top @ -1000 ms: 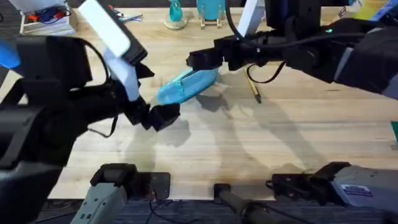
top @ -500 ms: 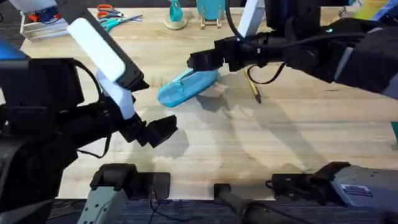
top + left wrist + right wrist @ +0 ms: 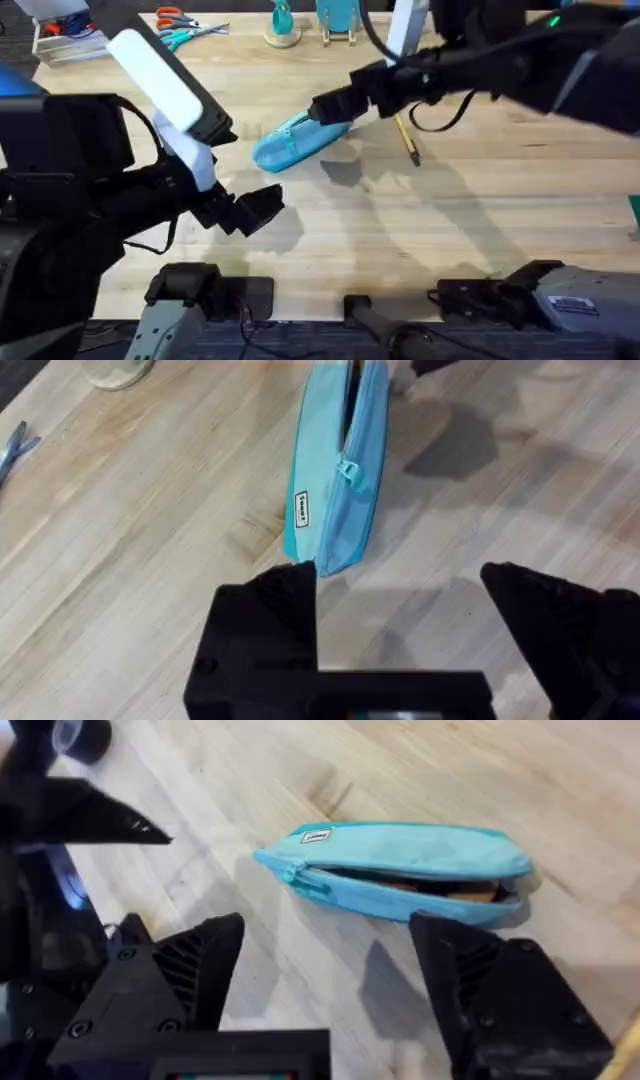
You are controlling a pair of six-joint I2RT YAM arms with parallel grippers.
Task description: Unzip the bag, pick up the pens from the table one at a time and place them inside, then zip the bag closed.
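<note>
The light-blue bag [image 3: 295, 140] lies slanted on the table [image 3: 450, 220], with its zipper drawn open along most of its length. The pull [image 3: 349, 468] sits near the end that faces my left gripper. Something yellow-tan [image 3: 455, 892] shows inside the opening. One yellow-tan pen [image 3: 407, 138] with a dark tip lies on the wood just right of the bag. My right gripper [image 3: 330, 105] hovers open over the bag's far end [image 3: 400, 870]. My left gripper [image 3: 255, 208] stands open a short way off the bag's near end [image 3: 340, 470], touching nothing.
Teal-handled scissors [image 3: 185, 36] and red-handled ones [image 3: 172, 16] lie at the back left beside a white tray [image 3: 62, 40]. Teal items [image 3: 283, 25] stand along the back edge. Bare wood stretches in front of and right of the bag.
My left gripper drew back from the bag's near end toward the front left, then held still. My right gripper shifted slightly over the bag's far end. The bag stayed in place.
</note>
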